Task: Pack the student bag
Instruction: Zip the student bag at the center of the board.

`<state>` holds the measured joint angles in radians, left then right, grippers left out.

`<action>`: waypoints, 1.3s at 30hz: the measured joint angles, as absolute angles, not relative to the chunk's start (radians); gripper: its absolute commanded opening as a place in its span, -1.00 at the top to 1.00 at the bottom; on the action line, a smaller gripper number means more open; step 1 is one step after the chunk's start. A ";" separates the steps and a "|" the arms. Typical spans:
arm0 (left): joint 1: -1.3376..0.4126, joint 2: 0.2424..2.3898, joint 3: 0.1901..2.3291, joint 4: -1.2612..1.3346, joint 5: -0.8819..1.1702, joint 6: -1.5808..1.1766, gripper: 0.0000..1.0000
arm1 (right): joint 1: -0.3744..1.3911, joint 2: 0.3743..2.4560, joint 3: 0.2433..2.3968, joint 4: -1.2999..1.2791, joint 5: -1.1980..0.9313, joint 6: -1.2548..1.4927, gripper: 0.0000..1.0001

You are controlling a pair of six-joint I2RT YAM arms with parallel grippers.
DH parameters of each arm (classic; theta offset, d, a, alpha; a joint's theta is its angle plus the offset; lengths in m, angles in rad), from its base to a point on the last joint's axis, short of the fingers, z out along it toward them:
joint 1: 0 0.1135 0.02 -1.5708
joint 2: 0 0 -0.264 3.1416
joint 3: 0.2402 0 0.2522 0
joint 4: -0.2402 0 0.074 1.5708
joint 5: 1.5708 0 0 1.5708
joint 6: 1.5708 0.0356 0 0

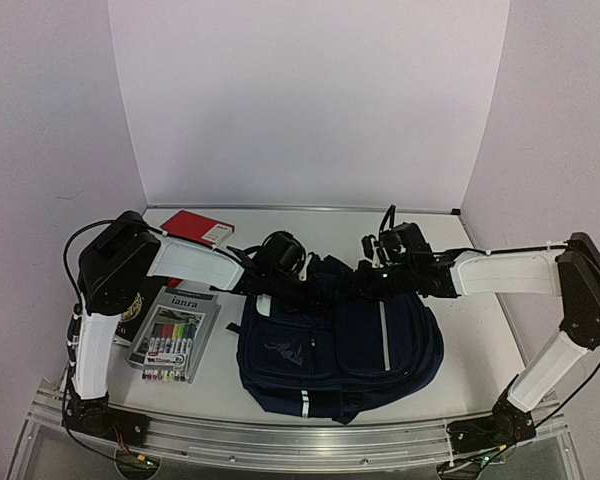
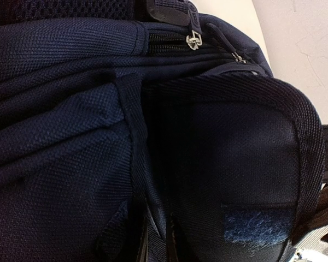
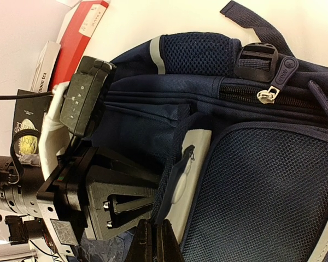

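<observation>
The bag (image 1: 335,340) lies flat mid-frame on the table (image 1: 480,330), the left pincer (image 2: 159,248) pinching its pocket seam, likely to spread it, the right pincer (image 3: 153,243) closed at the pocket rim.

The left arm (image 1: 195,262) and right arm (image 1: 505,272) have white shells on the long links, bulky black joint housings, thin black cables looping alongside, black fingers (image 3: 145,243), and small silver screws at the wrist.

One student bag (image 1: 340,345), one red book (image 1: 198,227), one dark-covered book (image 3: 24,128), one pack of markers (image 1: 173,345), two arms (image 1: 195,262) (image 1: 505,272).
</observation>
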<state>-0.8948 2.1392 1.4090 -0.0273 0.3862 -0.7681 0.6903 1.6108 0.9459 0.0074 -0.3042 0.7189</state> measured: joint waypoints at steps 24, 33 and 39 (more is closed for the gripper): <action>-0.758 1.732 1.228 -0.305 0.104 -0.654 -0.25 | 0.779 1.653 1.013 -0.013 -0.167 0.719 1.00; -0.755 1.761 1.187 -0.367 0.072 -0.657 0.08 | 0.844 1.756 1.139 -0.103 -0.048 0.711 1.00; -0.754 1.789 1.182 -0.359 0.075 -0.665 0.22 | 0.867 1.799 1.194 -0.155 0.015 0.700 1.00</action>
